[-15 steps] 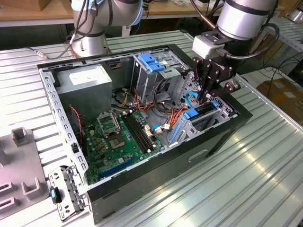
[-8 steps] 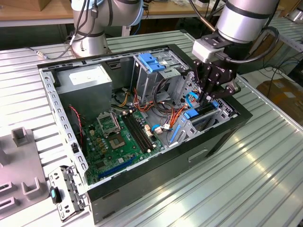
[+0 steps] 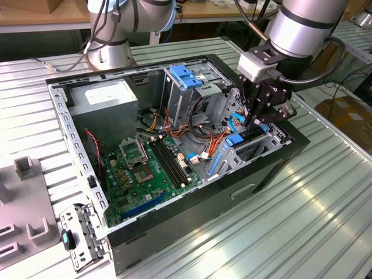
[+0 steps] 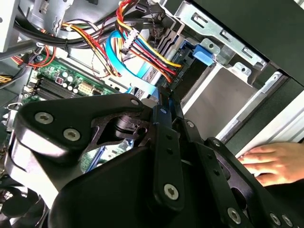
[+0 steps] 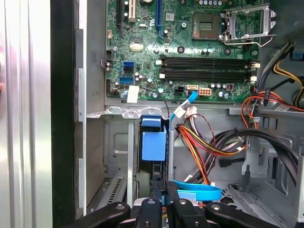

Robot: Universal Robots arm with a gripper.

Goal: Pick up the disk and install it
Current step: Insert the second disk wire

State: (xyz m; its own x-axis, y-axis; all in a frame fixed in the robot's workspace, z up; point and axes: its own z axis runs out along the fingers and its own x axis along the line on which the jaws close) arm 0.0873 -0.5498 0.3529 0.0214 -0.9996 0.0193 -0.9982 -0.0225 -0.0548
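The disk, dark with blue side rails, stands on edge in the drive bay at the corner of the open computer case on the exterior view's right. My gripper reaches down into that bay from above, its black fingers close together on the disk's upper edge. In the first wrist view the gripper pinches a thin dark edge, with the disk's blue rail just beyond it inside the grey bay. The second wrist view has the gripper shut, with a blue tab at the bay's end.
The case holds a green motherboard, a grey power supply box, a blue-topped drive cage and loose coloured cables next to the bay. A person's hand rests outside the case. A second arm's base stands behind.
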